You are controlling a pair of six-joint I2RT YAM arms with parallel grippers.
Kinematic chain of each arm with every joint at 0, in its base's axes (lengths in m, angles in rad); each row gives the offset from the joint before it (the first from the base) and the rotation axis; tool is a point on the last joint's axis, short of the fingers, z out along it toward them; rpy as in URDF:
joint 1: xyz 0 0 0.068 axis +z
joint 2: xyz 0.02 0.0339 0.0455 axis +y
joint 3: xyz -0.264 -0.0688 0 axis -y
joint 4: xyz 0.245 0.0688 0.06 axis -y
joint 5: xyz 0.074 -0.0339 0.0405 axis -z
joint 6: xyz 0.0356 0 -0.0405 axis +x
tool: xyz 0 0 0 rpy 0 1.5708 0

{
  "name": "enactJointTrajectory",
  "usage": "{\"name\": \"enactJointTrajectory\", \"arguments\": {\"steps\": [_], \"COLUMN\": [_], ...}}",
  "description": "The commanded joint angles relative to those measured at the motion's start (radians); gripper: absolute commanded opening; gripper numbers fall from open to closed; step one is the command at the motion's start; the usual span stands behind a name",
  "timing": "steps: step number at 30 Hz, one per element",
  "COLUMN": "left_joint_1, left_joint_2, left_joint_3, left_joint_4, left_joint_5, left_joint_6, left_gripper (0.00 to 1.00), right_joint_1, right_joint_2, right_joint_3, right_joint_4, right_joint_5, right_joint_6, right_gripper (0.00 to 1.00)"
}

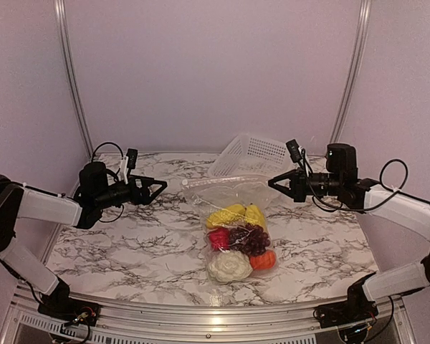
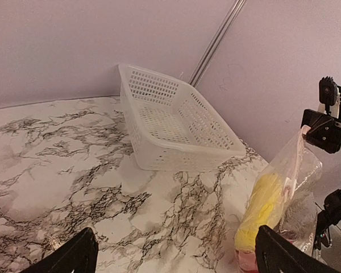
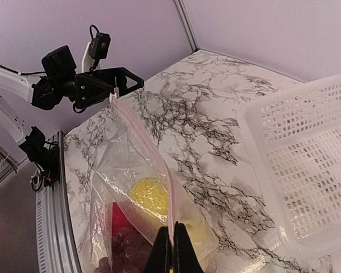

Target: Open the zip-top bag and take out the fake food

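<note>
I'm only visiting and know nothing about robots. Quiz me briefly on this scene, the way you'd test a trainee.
1. Fill in: the left gripper has its jaws ____.
2. Which one pinches the bag by its zip strip? A) left gripper B) right gripper C) neither
3. True or false: the food lies inside the bag.
Key: 1 open; 2 B; 3 true.
</note>
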State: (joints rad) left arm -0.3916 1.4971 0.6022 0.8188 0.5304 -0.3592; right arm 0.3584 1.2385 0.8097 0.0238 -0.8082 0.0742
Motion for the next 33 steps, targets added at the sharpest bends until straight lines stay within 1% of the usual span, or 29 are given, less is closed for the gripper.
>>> {"name": "enactJointTrajectory", "arguments": {"steps": [1,5,11,13,18,22,26,27,28,29,30,33], "left_joint_1": [-0.059,-0.115,-0.167,-0.183,-0.211,-0.214,-0.221,-0.223,-0.224,-0.224,-0.224,-0.224], "left_joint_2": [0.067,0.114,0.163,0.175,0.2,0.222,0.235,0.237,0.237,0.236,0.226,0.18], "left_joint_3": [-0.011,-0.013,-0.006,0.001,0.029,0.055,0.077,0.082,0.088,0.093,0.097,0.083], "left_joint_4": [0.218,0.324,0.4,0.402,0.397,0.415,0.422,0.418,0.41,0.398,0.374,0.323], "left_joint_5": [0.085,0.131,0.176,0.179,0.187,0.181,0.191,0.195,0.199,0.202,0.2,0.176], "left_joint_6": [0.045,0.074,0.092,0.098,0.116,0.095,0.082,0.082,0.082,0.086,0.094,0.122], "left_gripper": [0.99,0.97,0.92,0.87,0.72,0.57,0.4,0.33,0.23,0.11,0.0,0.0], "right_joint_1": [0.011,0.011,0.011,0.011,0.011,0.011,0.011,0.011,0.011,0.011,0.011,0.011], "right_joint_2": [-0.029,-0.035,-0.046,-0.048,-0.051,-0.054,-0.059,-0.061,-0.063,-0.065,-0.068,-0.077], "right_joint_3": [0.049,0.058,0.062,0.06,0.061,0.061,0.056,0.055,0.054,0.055,0.054,0.056], "right_joint_4": [-0.019,-0.019,-0.051,-0.049,-0.043,-0.045,-0.046,-0.046,-0.046,-0.045,-0.046,-0.045], "right_joint_5": [-0.023,-0.016,-0.011,-0.012,-0.019,-0.022,-0.02,-0.02,-0.019,-0.015,-0.011,-0.001], "right_joint_6": [-0.036,-0.035,-0.039,-0.038,-0.036,-0.038,-0.038,-0.038,-0.038,-0.038,-0.038,-0.037], "right_gripper": [0.0,0.0,0.0,0.0,0.0,0.0,0.0,0.0,0.0,0.0,0.0,0.0]}}
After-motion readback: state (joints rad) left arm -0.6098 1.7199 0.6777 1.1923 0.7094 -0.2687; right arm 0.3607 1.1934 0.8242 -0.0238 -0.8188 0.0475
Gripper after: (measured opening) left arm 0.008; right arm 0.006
